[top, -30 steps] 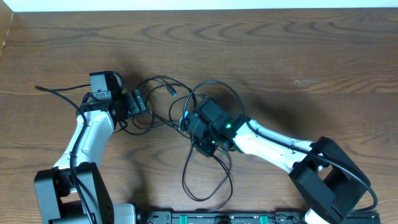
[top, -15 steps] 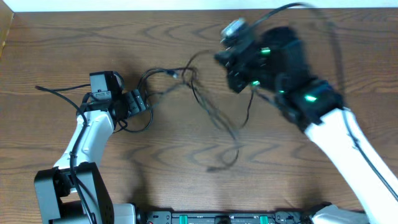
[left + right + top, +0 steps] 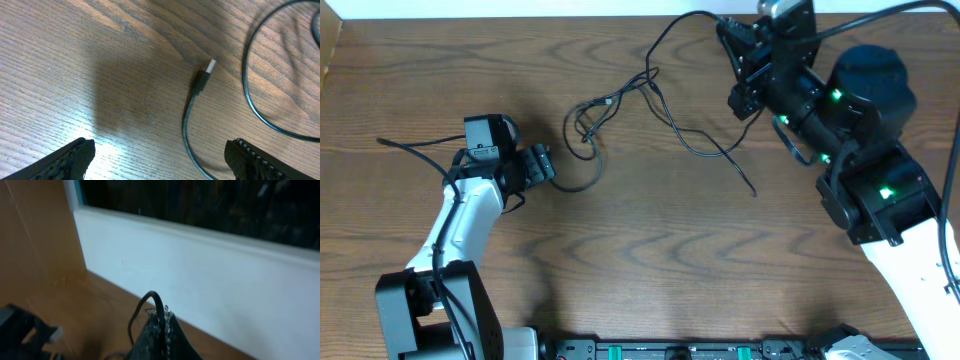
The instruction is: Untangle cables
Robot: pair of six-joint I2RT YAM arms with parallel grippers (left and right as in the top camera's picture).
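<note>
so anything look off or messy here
Yes: the cables are a knotted clump mid-table, with one black strand strung up to the shut right claw near the far edge. A loose USB plug lies before the open left claw.

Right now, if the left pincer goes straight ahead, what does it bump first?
Probably the black cable with the silver-tipped plug, lying on the table between the fingers of the open left pincer. How low the pincer sits is hard to judge.
</note>
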